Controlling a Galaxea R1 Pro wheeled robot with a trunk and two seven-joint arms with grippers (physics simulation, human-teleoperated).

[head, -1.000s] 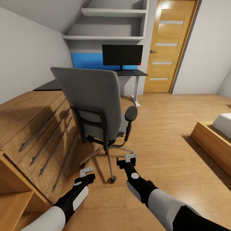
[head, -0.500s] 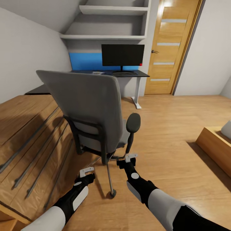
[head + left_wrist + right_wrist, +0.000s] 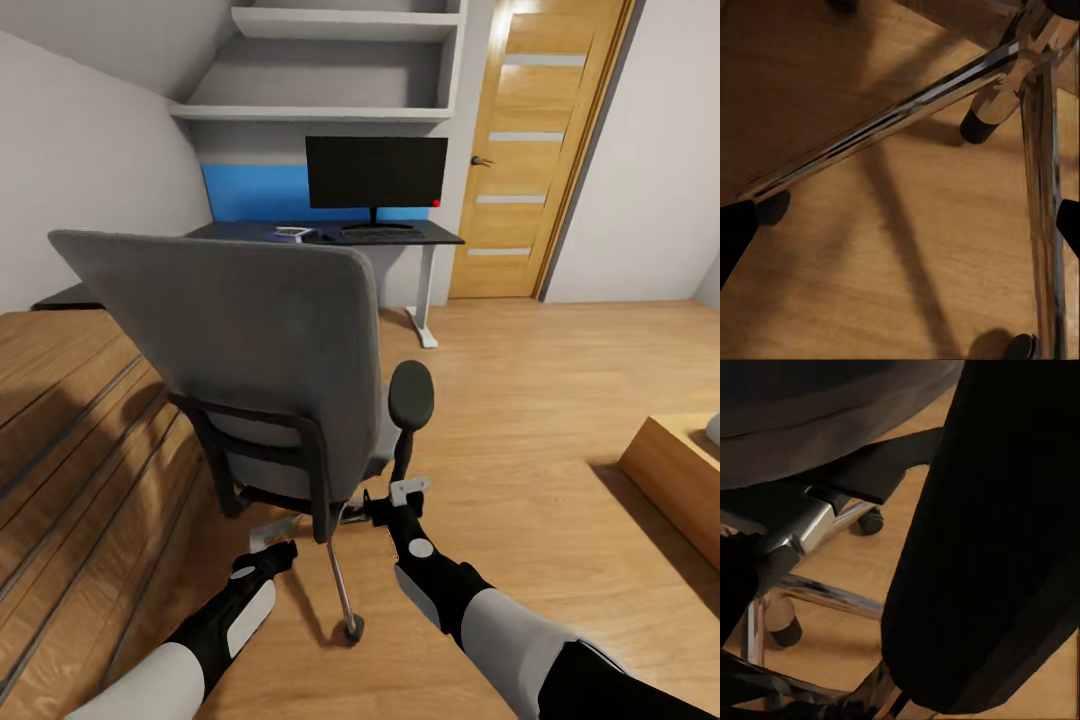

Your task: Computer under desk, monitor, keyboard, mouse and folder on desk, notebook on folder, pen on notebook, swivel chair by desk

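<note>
The right hand (image 3: pixel 408 490) sits released just under the swivel chair's (image 3: pixel 240 340) armrest (image 3: pixel 411 392), fingers apart. The left hand (image 3: pixel 270 535), also released, hangs low over the chair's chrome base legs (image 3: pixel 892 120). At 12 o'clock beyond the chair, the monitor (image 3: pixel 376 173) stands on the table (image 3: pixel 420 238) with the keyboard (image 3: pixel 378 231) at its foot.
</note>
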